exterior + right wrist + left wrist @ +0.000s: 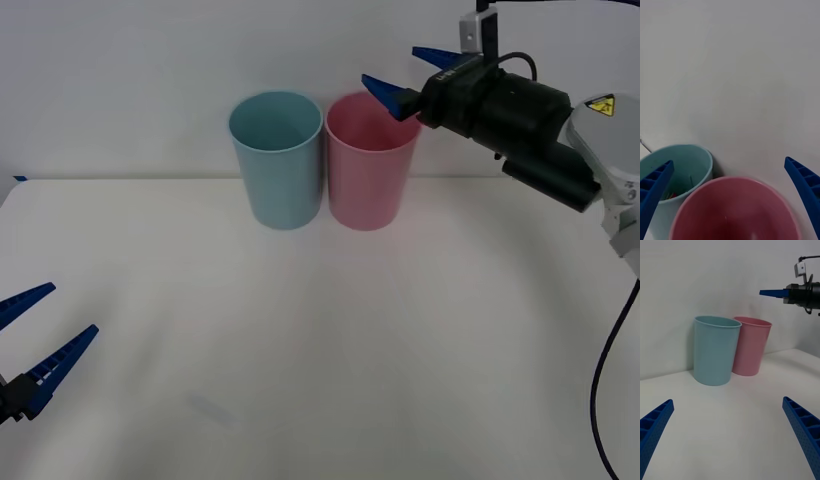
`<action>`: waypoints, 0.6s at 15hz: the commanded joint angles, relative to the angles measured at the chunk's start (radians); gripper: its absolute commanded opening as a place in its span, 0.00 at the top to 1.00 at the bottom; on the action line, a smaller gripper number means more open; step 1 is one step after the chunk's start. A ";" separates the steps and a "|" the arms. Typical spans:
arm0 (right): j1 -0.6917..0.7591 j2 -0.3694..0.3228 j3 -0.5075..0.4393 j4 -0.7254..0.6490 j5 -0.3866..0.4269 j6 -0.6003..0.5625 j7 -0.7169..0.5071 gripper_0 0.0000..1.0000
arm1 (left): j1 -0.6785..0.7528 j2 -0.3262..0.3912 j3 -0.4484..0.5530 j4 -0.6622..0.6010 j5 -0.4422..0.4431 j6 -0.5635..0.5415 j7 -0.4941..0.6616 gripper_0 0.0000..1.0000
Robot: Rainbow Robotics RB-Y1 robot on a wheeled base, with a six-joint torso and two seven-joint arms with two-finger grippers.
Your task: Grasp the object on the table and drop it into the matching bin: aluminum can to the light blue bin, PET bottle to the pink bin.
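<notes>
On the white table, 2 bins are seen standing upright and touching: 1 light blue bin and 1 pink bin. Down inside the light blue bin, a patch of red can be made out in the right wrist view (presumably the can, though too little is visible to be certain). No readable writing is found on either bin. The right gripper is held above the pink bin's rim, its jaws spread wide and empty. The left gripper is held well above the table at the near left, equally wide and empty.
</notes>
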 commanded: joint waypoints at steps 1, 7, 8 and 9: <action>0.122 -0.051 -0.087 -0.094 0.000 -0.060 0.017 0.00 | 0.000 0.000 0.000 0.000 0.000 0.000 0.000 0.00; 0.417 -0.063 -0.349 -0.249 0.026 -0.231 0.066 0.00 | 0.000 0.000 0.000 0.000 0.000 0.000 0.000 0.00; 0.469 -0.059 -0.389 -0.274 0.026 -0.256 0.079 0.00 | 0.000 0.000 0.000 0.000 0.000 0.000 0.000 0.00; 0.512 -0.051 -0.425 -0.294 0.026 -0.273 0.091 0.00 | 0.000 0.000 0.000 0.000 0.000 0.000 0.000 0.00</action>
